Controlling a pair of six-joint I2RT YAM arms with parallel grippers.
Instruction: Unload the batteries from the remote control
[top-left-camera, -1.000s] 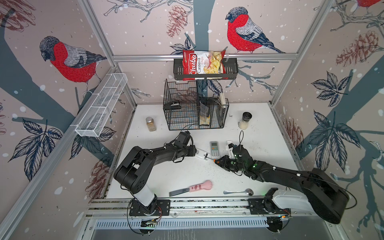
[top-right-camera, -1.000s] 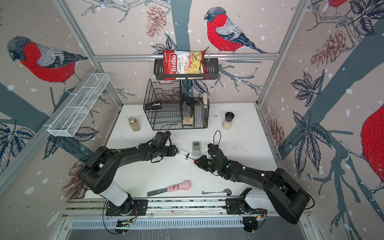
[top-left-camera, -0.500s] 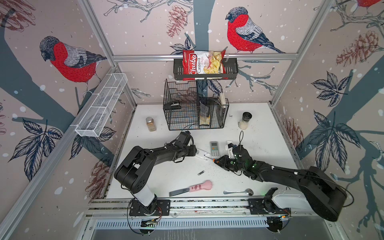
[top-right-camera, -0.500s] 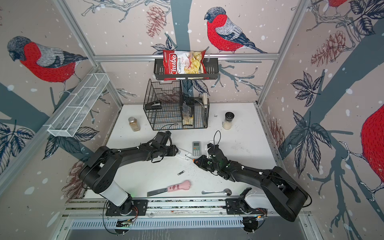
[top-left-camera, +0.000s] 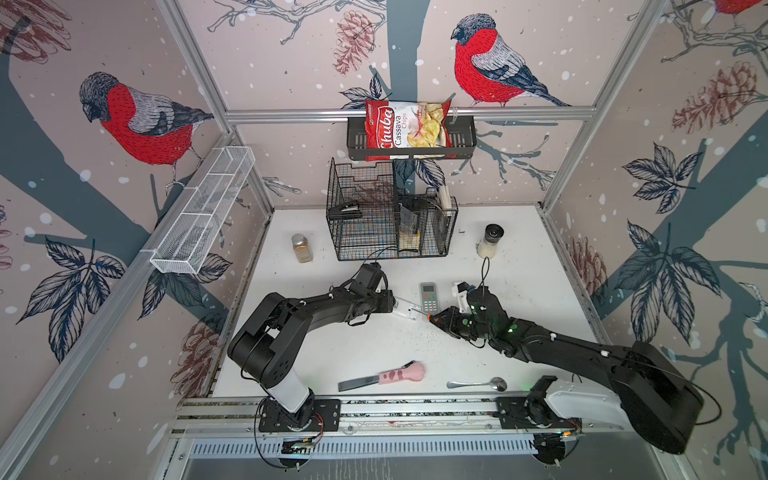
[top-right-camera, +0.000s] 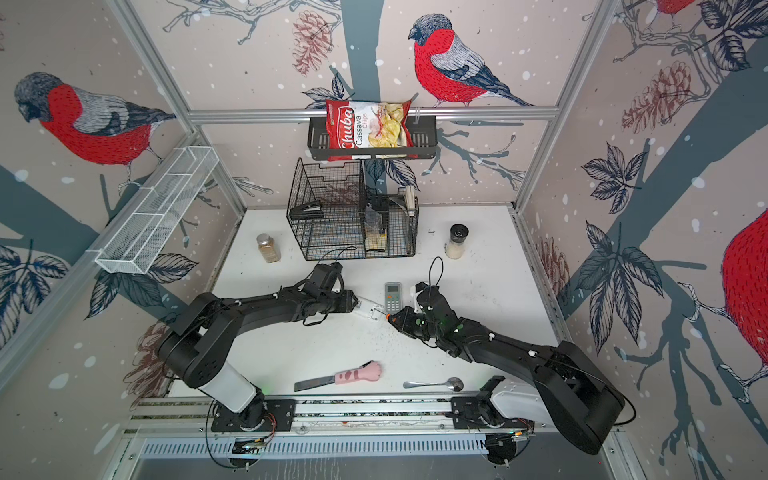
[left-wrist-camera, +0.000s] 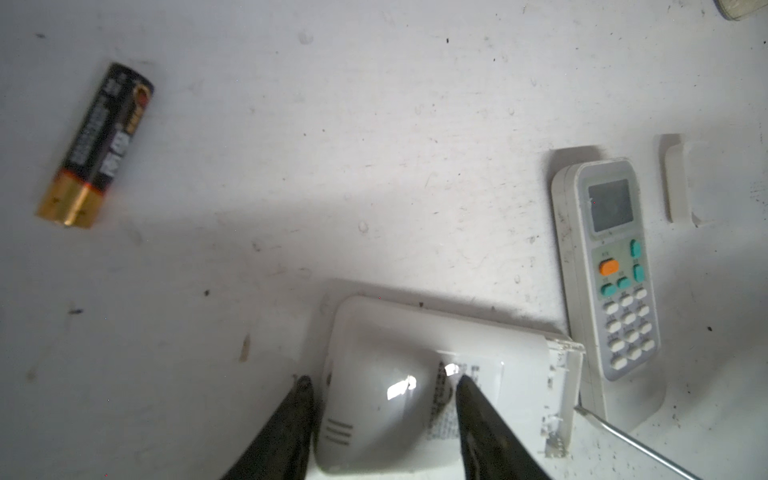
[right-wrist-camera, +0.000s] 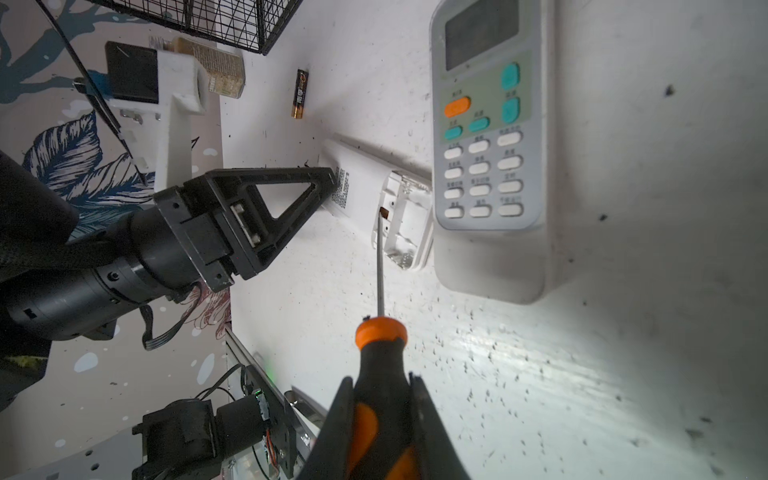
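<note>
right pincer (right-wrist-camera: 380, 380) clenches the orange-and-black-handled screwdriver (right-wrist-camera: 380, 332), tip at the open bay of the white face-down remote (right-wrist-camera: 361, 183). left pincer (left-wrist-camera: 382, 382) straddles it; whether it grips, i cannot tell. a black-and-gold cylindrical battery (left-wrist-camera: 95, 145) lies loose on the white table (left-wrist-camera: 374, 124).

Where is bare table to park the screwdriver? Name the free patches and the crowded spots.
Free: the stretch between the pink-handled knife and the open remote; the far right corner, past the shaker. Crowded: the middle, where that remote, the grey remote, the left pincer and the right pincer with its screwdriver meet.

Both arms (top-left-camera: 324, 307) are matte black with white base links (top-left-camera: 291, 390) and looped black cables (right-wrist-camera: 145, 328).
</note>
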